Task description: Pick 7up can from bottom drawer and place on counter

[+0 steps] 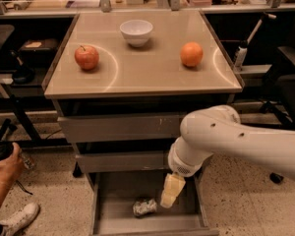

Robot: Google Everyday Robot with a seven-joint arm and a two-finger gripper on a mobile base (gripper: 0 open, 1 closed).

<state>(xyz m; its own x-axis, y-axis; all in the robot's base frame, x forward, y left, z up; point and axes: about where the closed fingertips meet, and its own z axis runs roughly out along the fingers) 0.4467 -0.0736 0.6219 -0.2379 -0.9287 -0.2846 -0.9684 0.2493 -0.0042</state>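
The 7up can, silvery-grey and mottled, lies on the bare floor of the open bottom drawer, near its middle front. My gripper hangs from the white arm inside the drawer opening, just right of the can and slightly above it, apart from it. Its pale fingers point down. The counter is the glossy beige cabinet top above, with a thin grey rim.
On the counter sit a red apple at left, a white bowl at the back and an orange at right. Two shut drawer fronts lie above the open drawer. A person's hand and shoe are at left. A black chair stands at right.
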